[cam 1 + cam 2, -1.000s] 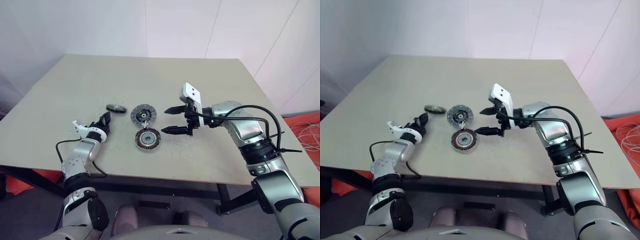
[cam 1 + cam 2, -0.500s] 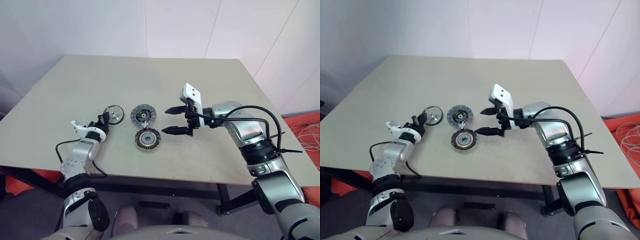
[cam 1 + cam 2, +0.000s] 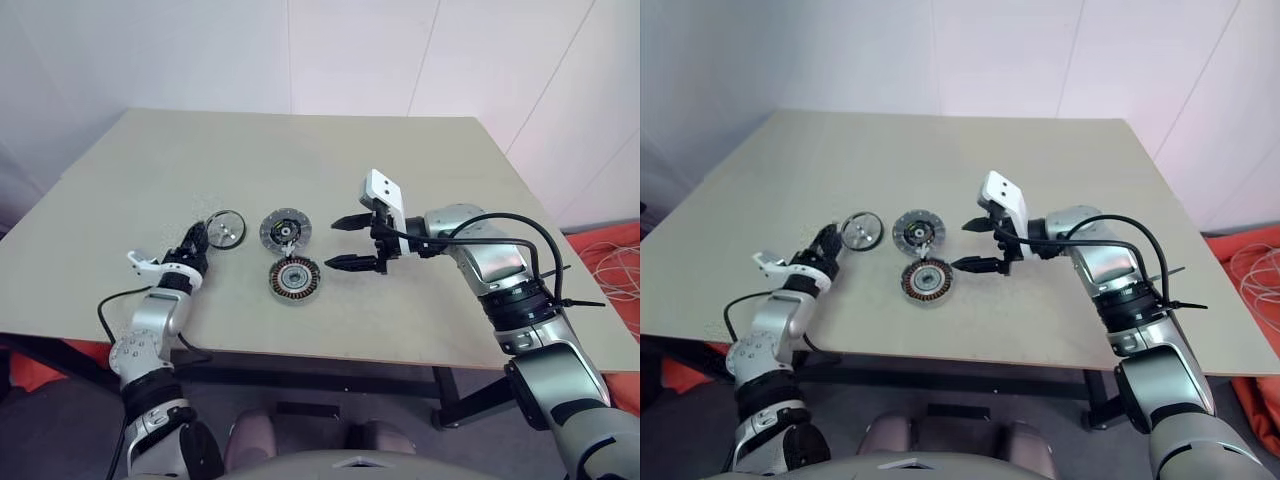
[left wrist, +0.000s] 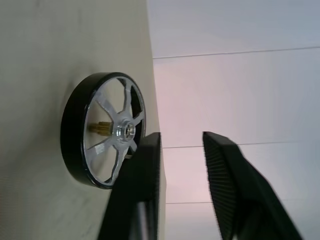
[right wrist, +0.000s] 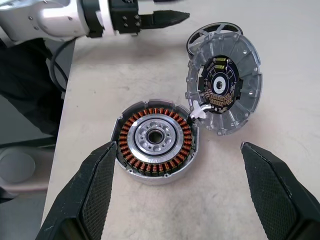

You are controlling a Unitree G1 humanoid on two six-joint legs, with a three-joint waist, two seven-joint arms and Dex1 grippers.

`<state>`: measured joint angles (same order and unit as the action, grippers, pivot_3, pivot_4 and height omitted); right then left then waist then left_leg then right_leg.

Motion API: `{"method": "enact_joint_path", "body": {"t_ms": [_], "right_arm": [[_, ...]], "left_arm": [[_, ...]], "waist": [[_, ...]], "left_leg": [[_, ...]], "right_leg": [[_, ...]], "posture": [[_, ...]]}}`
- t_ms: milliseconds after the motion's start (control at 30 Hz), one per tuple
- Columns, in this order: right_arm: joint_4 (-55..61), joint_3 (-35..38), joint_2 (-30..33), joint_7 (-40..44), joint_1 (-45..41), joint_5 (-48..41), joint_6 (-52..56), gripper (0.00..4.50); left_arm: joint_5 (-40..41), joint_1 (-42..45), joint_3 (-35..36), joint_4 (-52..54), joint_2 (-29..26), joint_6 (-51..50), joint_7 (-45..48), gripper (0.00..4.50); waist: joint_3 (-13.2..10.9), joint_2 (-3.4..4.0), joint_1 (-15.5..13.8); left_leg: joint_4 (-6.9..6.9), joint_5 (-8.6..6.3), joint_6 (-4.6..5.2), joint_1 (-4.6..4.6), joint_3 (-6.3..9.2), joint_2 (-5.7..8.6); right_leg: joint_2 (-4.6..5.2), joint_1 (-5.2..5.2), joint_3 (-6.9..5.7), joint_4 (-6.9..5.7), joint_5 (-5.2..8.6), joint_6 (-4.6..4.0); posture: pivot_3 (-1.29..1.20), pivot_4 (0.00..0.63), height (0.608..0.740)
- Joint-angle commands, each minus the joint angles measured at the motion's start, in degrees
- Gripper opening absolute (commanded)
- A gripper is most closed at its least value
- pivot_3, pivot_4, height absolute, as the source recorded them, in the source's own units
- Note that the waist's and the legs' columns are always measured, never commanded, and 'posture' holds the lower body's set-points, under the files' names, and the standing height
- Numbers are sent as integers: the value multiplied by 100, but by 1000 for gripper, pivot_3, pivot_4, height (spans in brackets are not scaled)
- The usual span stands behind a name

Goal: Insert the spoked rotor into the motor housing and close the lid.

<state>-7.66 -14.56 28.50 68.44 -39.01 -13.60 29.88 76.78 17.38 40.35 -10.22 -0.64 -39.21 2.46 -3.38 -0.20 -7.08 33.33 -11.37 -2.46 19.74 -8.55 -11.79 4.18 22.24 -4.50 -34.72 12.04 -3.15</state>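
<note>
Spoked rotor lay flat on the desk, free, toward the left edge. Left gripper sat just beside it, fingers parted, holding nothing. Lid lay next over, touching the motor housing nearer the front edge. Right gripper hovered beside both, jaws spread wide, empty. Nothing blocked the housing's open top.

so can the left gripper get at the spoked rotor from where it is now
Probably yes. The spoked rotor lies flat on the table just ahead of the left gripper, whose fingers stand apart, and nothing sits between them. The lid lies clear on the rotor's far side.
</note>
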Motion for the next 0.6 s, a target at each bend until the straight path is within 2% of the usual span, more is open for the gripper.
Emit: {"method": "enact_joint_path", "body": {"t_ms": [33,233,600], "right_arm": [[220,16,28,19,-69,-30,-132,4500],[196,1,20,32,-85,-16,-176,4500],[205,-7,45,46,-99,15,-191,4500]], "left_arm": [[231,-145,-150,454,-48,-103,-4,2604],[311,-265,-154,243,-30,-83,-43,4487],[32,106,-152,-869,-236,-8,-250,4487]], "waist": [[0,0,-4],[-1,-2,-3],[3,10,-9]], "left_leg": [[0,0,0,0,0,0],[0,0,0,-1,0,-1],[-1,2,-3,-16,0,0]], "right_leg": [[0,-1,0,0,0,0],[0,-1,0,0,1,2],[-1,-12,0,-2,2,4]], "posture": [[0,0,740],[0,0,740],[0,0,740]]}}
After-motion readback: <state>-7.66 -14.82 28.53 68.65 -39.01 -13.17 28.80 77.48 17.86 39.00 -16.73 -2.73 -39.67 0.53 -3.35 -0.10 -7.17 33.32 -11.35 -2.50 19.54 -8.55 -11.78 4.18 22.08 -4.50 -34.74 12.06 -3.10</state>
